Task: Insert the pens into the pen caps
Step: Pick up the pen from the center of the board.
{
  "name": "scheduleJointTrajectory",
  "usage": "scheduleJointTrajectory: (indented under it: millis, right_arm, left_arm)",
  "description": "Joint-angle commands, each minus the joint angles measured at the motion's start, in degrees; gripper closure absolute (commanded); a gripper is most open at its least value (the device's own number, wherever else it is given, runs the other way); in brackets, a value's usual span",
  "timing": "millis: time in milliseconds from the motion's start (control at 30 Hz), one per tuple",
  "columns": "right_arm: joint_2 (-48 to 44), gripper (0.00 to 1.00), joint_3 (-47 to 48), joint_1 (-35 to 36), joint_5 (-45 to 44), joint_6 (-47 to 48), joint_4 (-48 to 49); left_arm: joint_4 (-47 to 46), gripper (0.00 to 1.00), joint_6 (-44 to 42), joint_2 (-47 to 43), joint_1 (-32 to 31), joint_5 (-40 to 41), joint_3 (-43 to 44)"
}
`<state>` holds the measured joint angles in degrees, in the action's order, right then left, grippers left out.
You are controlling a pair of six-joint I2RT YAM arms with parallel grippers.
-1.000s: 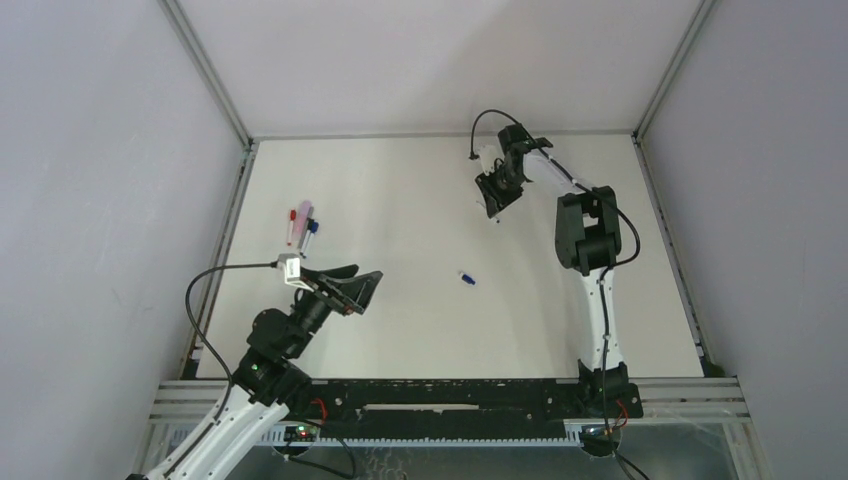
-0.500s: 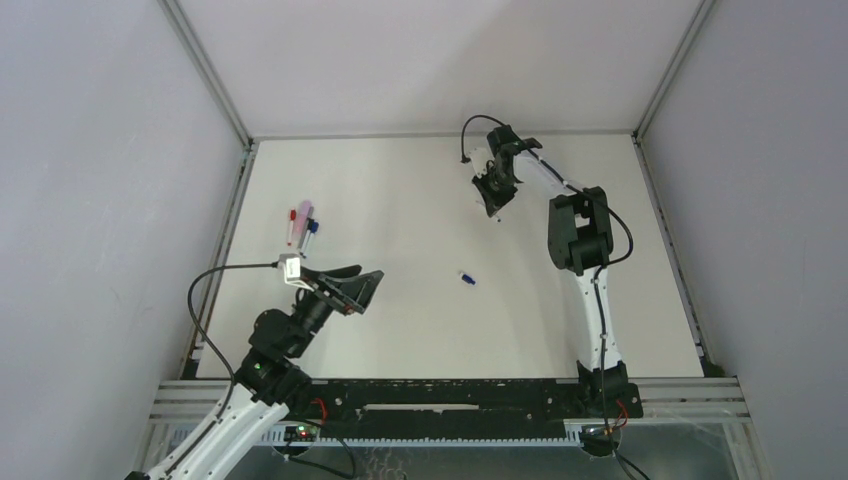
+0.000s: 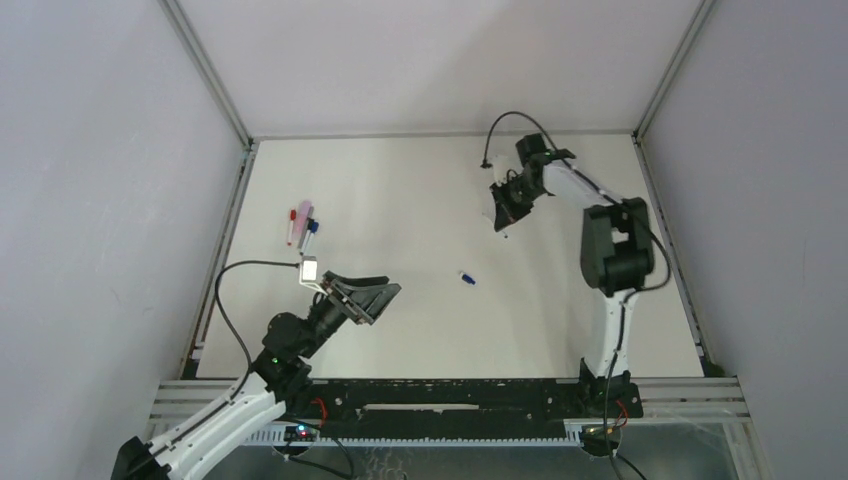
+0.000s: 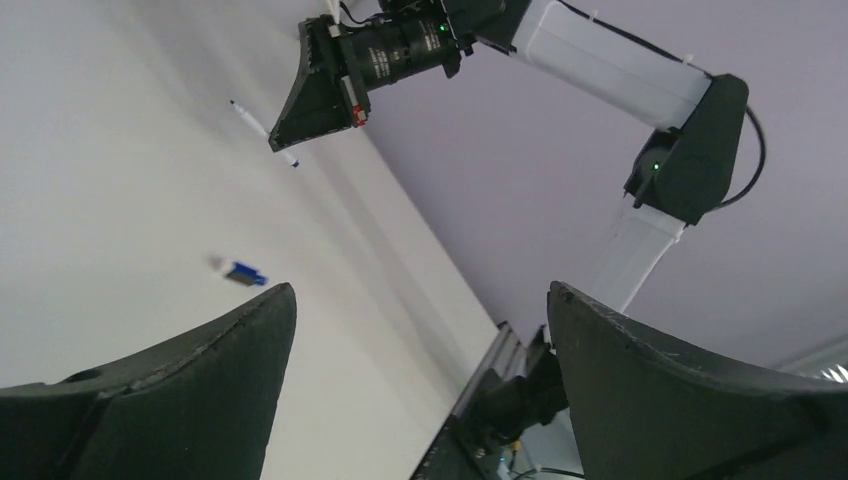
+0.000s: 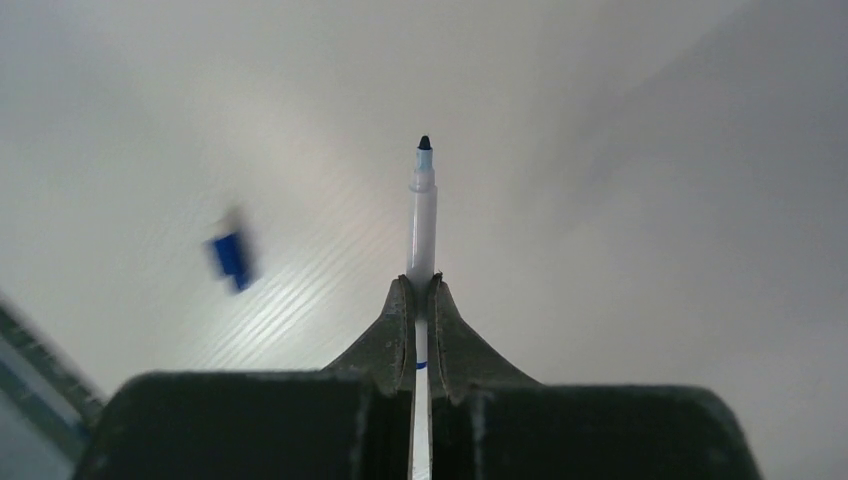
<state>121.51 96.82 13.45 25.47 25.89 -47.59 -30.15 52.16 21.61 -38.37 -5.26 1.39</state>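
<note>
Stretching across the table, right fingers pinch the blue-and-white pen; left fingers gape wide.

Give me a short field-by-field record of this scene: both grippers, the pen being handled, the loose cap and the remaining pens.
right gripper: shut on the blue-and-white pen, whose bare dark tip points away from the fingers
left gripper: open, holding nothing, over the near left part of the table
blue cap: lying alone on the table between the two grippers, untouched
other pens: bunched together near the table's left edge
capping: not yet done for the held pen
</note>
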Motion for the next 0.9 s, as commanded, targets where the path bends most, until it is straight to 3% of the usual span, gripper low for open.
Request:
scheduleJointTrajectory:
  millis: [0, 233, 400, 533, 867]
  right_arm:
    - [-16.9, 1.0, -8.5, -2.7, 19.7, -4.0, 6.3]
    - [-39.1, 1.0, -26.6, -3.4, 38.9, -7.4, 11.7]
    - [-51.2, 1.0, -33.9, -3.0, 49.4, -10.8, 18.9]
    - [-53.0, 1.0, -34.7, -1.4, 53.3, -5.7, 15.8]
    - [-52.2, 1.0, -34.7, 6.5, 51.1, -1.2, 13.3]
  left_arm:
    - [-10.4, 0.03, 0.1, 1.9, -4.4, 3.6, 0.1]
    - [-21.8, 0.08, -3.4, 11.1, -11.6, 6.4, 4.2]
    - [-28.5, 0.12, -8.8, 18.0, -17.0, 9.7, 9.1]
    - [-29.3, 0.17, -12.0, 23.9, -19.1, 11.6, 13.5]
    - [-29.1, 0.34, -15.9, 36.6, -21.2, 13.2, 23.6]
